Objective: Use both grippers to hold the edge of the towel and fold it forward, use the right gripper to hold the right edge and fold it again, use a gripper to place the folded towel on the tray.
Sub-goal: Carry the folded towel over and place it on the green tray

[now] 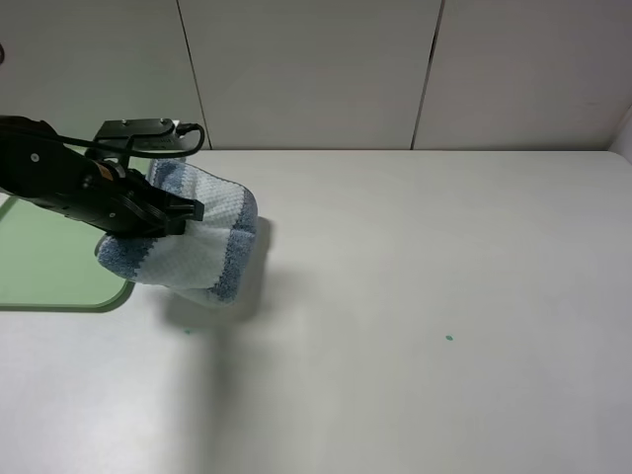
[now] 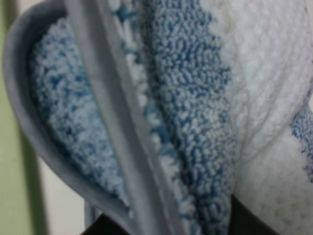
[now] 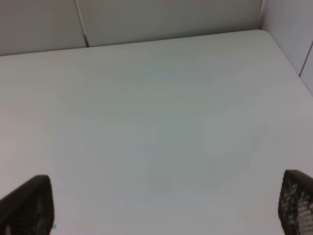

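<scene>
The folded blue-and-white striped towel [image 1: 202,252] hangs in the air at the left of the table, its lower end drooping just past the corner of the pale-green tray [image 1: 39,267]. My left gripper [image 1: 188,212] is shut on the towel's upper fold, reaching in from the left. In the left wrist view the towel [image 2: 195,122] fills nearly the whole picture, with a strip of the tray [image 2: 10,171] beside it. My right gripper [image 3: 164,198] is open over bare table; only its two black fingers [image 3: 29,205] show, and it is out of the exterior view.
The white table [image 1: 415,296] stretches to the right of the towel, with a small green speck [image 1: 449,338] on it. A panelled wall [image 1: 316,69] runs along the back edge. A black mount [image 1: 138,133] sits on top of the left gripper.
</scene>
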Controlling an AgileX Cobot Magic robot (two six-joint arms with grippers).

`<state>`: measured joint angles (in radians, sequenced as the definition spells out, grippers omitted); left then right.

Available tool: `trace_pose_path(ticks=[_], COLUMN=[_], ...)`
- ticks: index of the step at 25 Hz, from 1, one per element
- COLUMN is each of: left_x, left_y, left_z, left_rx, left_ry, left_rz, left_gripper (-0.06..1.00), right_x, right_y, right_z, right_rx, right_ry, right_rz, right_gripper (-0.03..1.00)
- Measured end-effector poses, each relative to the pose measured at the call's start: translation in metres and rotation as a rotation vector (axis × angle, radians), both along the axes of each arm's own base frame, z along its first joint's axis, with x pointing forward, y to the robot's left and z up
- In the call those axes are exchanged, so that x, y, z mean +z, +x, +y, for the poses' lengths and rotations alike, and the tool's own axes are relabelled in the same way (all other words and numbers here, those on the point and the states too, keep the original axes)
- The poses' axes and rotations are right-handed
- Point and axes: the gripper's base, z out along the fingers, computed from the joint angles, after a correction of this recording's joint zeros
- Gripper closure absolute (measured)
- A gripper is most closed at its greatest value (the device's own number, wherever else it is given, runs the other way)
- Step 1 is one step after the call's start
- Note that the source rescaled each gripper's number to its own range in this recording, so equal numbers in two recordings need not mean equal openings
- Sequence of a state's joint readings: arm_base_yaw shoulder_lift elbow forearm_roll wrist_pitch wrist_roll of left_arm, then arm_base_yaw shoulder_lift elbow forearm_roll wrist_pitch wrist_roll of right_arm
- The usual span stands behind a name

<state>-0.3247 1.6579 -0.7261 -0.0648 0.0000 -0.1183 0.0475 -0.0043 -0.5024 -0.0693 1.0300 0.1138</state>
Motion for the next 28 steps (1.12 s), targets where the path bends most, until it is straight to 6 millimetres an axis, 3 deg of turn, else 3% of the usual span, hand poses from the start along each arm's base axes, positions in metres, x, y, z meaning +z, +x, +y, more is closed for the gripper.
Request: trace_pose_path(ticks=[20, 28], left_x=[0.005, 0.010], left_y=[0.014, 0.021], left_z=[0.077, 0.100], left_rx=[0.172, 0.156], left_ry=[0.075, 0.137], left_rz=[-0.025, -0.130], left_gripper=[0.72, 0.72], right_x=[0.000, 0.000], right_y=[0.000, 0.000], right_z=[0.000, 0.000], right_rx=[0.000, 0.000], right_ry=[0.000, 0.000], right_rz=[0.000, 0.000], right_gripper=[-0.03, -0.03])
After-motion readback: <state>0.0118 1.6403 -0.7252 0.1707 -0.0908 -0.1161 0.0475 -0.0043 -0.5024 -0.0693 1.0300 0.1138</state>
